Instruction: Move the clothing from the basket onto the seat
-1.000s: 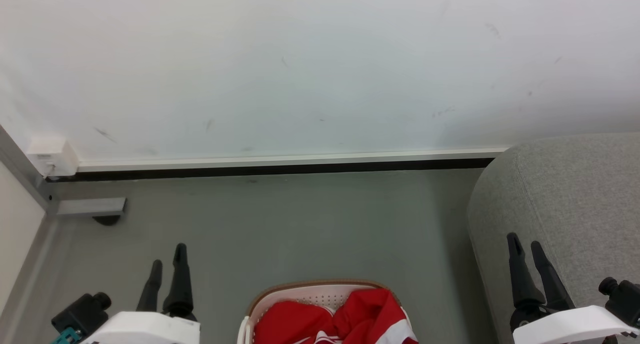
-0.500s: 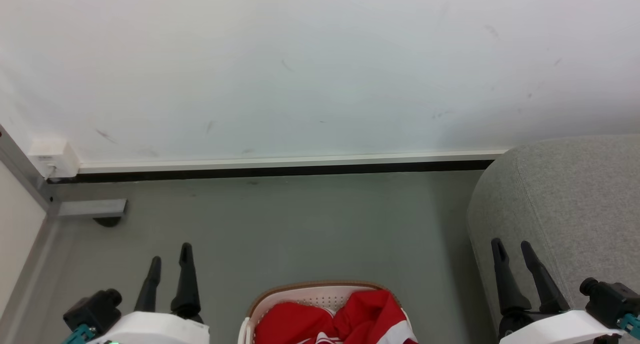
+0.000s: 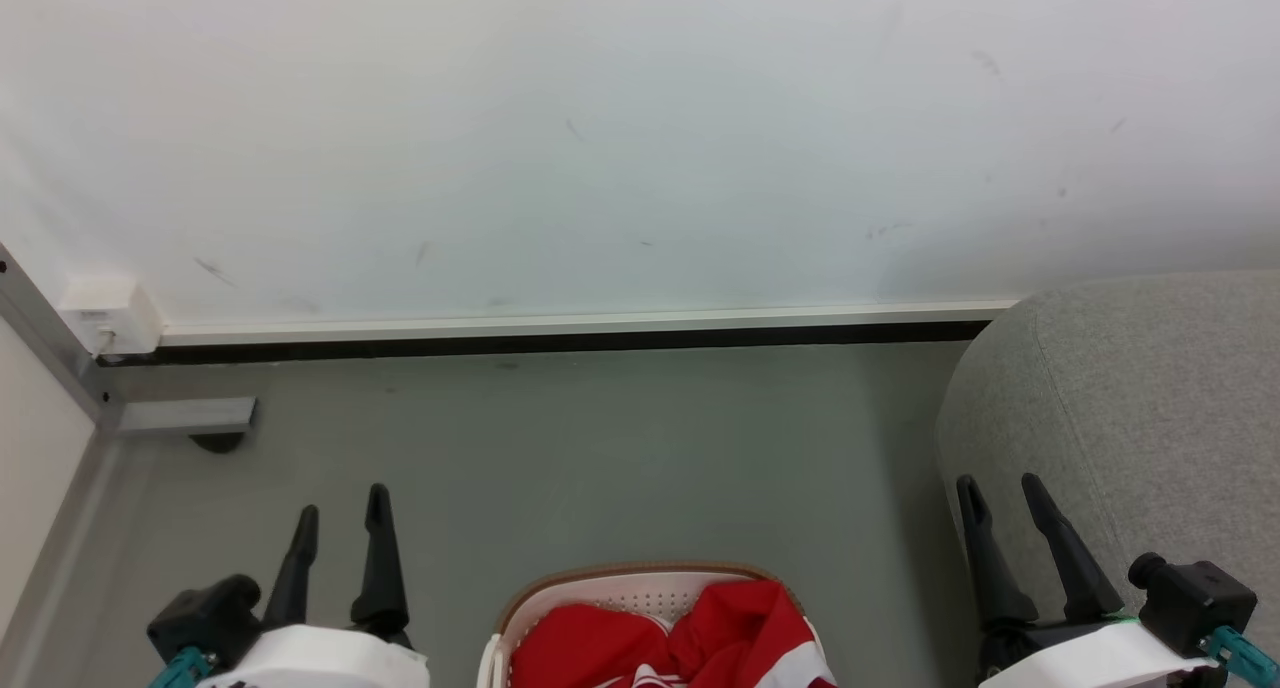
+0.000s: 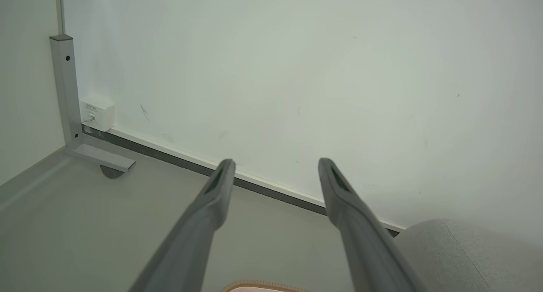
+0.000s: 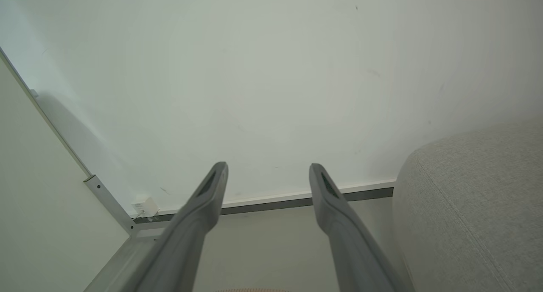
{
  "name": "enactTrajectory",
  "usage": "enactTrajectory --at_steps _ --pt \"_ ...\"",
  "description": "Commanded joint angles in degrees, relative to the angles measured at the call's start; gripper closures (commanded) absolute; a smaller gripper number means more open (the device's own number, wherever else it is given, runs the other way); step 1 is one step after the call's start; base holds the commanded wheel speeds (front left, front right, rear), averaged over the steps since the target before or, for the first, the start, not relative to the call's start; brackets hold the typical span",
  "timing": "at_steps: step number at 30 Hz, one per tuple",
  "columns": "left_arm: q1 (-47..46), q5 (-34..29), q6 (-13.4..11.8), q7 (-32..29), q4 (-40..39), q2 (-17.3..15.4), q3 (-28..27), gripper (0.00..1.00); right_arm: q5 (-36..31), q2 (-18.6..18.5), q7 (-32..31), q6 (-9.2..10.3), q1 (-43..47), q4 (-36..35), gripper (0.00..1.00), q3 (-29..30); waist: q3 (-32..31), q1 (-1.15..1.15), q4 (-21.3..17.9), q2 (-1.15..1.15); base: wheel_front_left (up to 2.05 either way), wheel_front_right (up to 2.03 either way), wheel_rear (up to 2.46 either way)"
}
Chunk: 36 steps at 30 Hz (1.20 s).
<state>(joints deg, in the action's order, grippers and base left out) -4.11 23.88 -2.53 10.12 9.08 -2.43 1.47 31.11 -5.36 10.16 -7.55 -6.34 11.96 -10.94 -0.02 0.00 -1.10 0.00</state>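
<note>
Currently the left pincer [image 3: 342, 503] and right pincer [image 3: 998, 483] stand wide and empty either side of the basket [image 3: 600, 575], where the red clothing [image 3: 650, 648] lies heaped; the seat [image 3: 1130, 408] sits right. A descending finger could snag the rim and drag the basket.

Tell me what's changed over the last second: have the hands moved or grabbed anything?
Both have edged inward toward the basket: the right hand slid left, and the left hand shifted slightly right. Both are open and empty. The red clothing lies in the basket as before.
</note>
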Motion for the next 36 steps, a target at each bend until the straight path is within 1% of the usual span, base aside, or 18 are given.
enactTrajectory --at_steps 1,18,36 --pt "-0.05 -1.82 -0.13 0.53 -0.23 -0.50 0.02 0.00 -1.40 -0.37 0.50 0.08 -1.23 -0.13 0.00 -0.31 0.01 0.00 0.00 0.00 0.00 0.00 0.00" --pt "0.07 -9.93 -0.95 2.68 -0.71 -0.58 0.43 0.00 -9.08 0.42 2.58 0.10 -1.40 1.57 0.00 -0.81 0.14 0.00 -0.40 0.00 0.00 0.00 0.00" --pt "0.19 -17.64 -1.86 4.59 -1.08 -0.65 1.42 0.00 -15.38 0.80 4.60 0.11 -1.59 1.56 0.00 -1.35 0.80 0.00 -0.41 0.00 0.00 0.00 0.00"
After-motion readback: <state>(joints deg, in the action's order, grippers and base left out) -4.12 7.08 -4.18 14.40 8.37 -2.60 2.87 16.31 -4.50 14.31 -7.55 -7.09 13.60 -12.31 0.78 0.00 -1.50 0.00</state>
